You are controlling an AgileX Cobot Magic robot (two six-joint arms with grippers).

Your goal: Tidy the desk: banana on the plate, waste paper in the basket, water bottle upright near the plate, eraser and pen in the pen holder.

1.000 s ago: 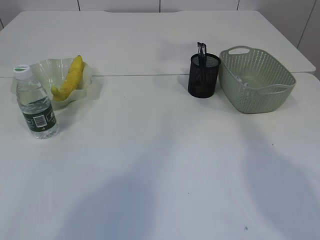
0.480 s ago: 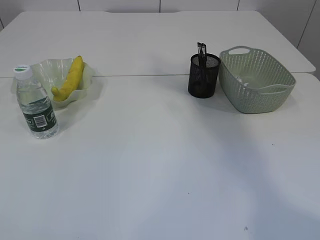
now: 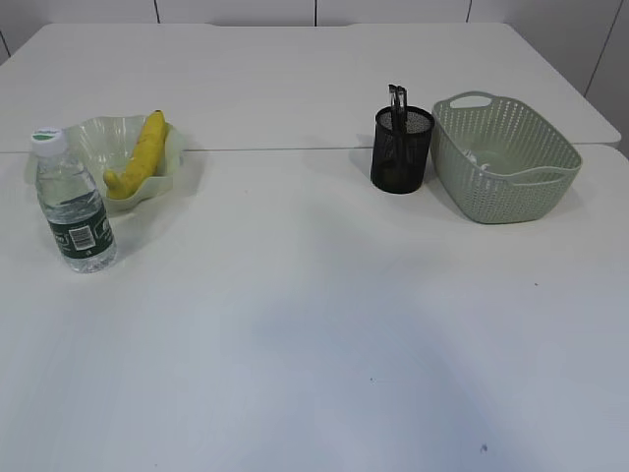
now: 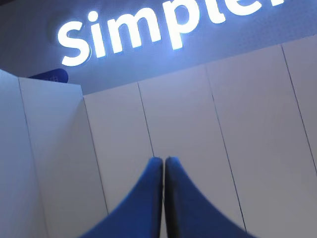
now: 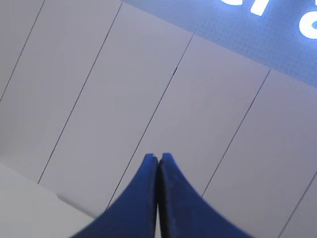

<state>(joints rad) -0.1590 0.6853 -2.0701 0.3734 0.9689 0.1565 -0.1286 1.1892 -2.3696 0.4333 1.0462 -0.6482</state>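
Observation:
The yellow banana (image 3: 141,152) lies in the pale green plate (image 3: 93,136) at the left. A clear water bottle (image 3: 75,203) with a white cap stands upright just in front of the plate. To the right, the black mesh pen holder (image 3: 401,149) has a dark pen (image 3: 396,102) sticking out of it. Beside it sits the green basket (image 3: 504,157), with something pale inside, likely waste paper (image 3: 482,155). The eraser is hidden. Neither arm shows in the exterior view. My left gripper (image 4: 164,159) and right gripper (image 5: 158,156) are shut, empty and pointed up at a wall.
The white table (image 3: 314,324) is made of two tops with a seam (image 3: 285,149) running behind the plate and holder. A lit sign (image 4: 163,27) hangs on the panelled wall above.
The dark shadows on the front of the table have shifted and grown fainter. The objects have not moved.

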